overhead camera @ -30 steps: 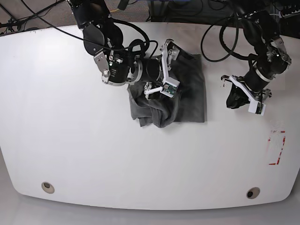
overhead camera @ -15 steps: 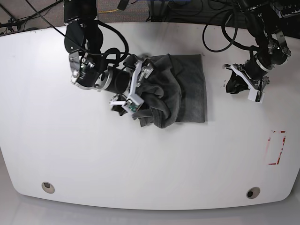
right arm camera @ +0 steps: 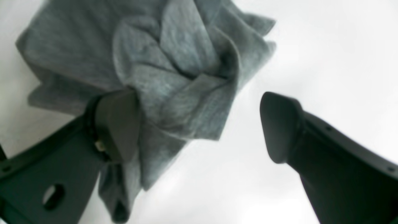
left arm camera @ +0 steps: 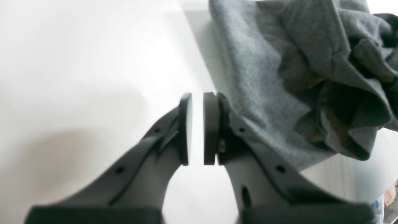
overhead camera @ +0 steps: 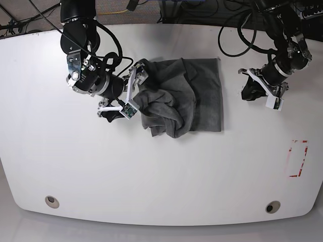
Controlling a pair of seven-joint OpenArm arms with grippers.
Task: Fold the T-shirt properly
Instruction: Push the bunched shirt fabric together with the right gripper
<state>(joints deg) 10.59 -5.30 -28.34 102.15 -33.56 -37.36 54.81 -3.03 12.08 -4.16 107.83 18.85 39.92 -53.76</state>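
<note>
Only at base: T-shirt (overhead camera: 189,96) flat right half.

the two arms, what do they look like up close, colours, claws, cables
Both arms are black with silver metal joints and loose black cables looping off them. Each claw, left claw and right claw, has white brackets in the base view. Up close its two fingers are matt black plastic with flat pads and small round holes.

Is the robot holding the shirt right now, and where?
No. The right end effector is open beside the T-shirt, gripping nothing. The left end effector is shut and empty, away from the shirt.
</note>
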